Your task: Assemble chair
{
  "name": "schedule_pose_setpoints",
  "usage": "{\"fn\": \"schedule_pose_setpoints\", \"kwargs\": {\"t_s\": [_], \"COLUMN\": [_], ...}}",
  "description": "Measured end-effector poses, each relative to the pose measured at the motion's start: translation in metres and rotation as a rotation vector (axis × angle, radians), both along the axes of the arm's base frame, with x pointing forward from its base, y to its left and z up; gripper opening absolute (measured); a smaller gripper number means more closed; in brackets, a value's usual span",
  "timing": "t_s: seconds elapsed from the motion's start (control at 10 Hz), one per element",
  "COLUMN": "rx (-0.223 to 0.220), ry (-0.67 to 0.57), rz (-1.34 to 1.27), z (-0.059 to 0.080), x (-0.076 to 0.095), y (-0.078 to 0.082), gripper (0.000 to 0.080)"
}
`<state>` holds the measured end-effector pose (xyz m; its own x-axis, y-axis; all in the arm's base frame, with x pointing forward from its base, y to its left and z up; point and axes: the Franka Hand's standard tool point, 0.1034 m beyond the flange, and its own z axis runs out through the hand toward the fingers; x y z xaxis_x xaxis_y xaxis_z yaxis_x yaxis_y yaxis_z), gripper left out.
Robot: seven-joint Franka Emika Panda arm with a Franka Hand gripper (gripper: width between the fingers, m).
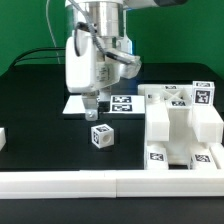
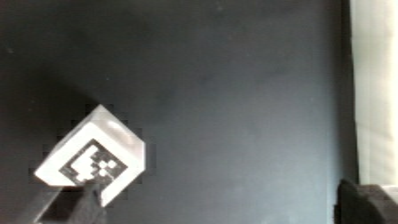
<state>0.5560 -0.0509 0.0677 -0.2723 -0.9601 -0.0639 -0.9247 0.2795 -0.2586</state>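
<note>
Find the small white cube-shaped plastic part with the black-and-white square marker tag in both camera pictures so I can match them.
Exterior view: the small white cube-shaped plastic part sits on the black table, just below the gripper, on the exterior view's left of the partly built white chair.
Wrist view: the same part shows large, tag facing the camera, tilted, near a dark fingertip.
Shared landmark: the black table.

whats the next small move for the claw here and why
Probably lower straight down and close on the small white tagged plastic cube. The claw hangs just above it on the black table, seemingly holding nothing, while the partly built white chair block stands apart at the exterior view's right.
</note>
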Motion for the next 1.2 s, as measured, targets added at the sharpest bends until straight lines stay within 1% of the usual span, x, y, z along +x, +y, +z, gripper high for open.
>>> {"fn": "schedule_pose_setpoints", "kwargs": {"t_s": [0.1, 0.2, 0.3, 0.4, 0.5, 0.6, 0.8, 0.9, 1.0, 1.1, 1.2], "rx": [0.001, 0.027, 0.055, 0.072, 0.075, 0.041, 0.068, 0.060, 0.049, 0.045, 0.041], "ry": [-0.021, -0.049, -0.045, -0.046, -0.051, -0.131, -0.189, -0.208, -0.189, -0.134, -0.093], "rz": [-0.067, -0.187, -0.251, -0.310, -0.331, -0.410, -0.455, -0.457, -0.420, -0.372, -0.327], "z": [-0.002, -0.001, -0.002, -0.003, -0.002, 0.005, 0.020, 0.024, 0.018, 0.002, -0.010], "x": [-0.003, -0.003, -0.004, -0.004, -0.004, -0.005, 0.005, 0.009, 0.006, -0.007, -0.016], "y": [-0.005, -0.005, -0.002, -0.002, -0.003, -0.013, 0.011, 0.012, 0.010, 0.001, -0.010], "gripper": [0.0649, 0.0649, 0.0649, 0.0649, 0.0649, 0.0649, 0.0649, 0.0649, 0.0649, 0.0649, 0.0649]}}
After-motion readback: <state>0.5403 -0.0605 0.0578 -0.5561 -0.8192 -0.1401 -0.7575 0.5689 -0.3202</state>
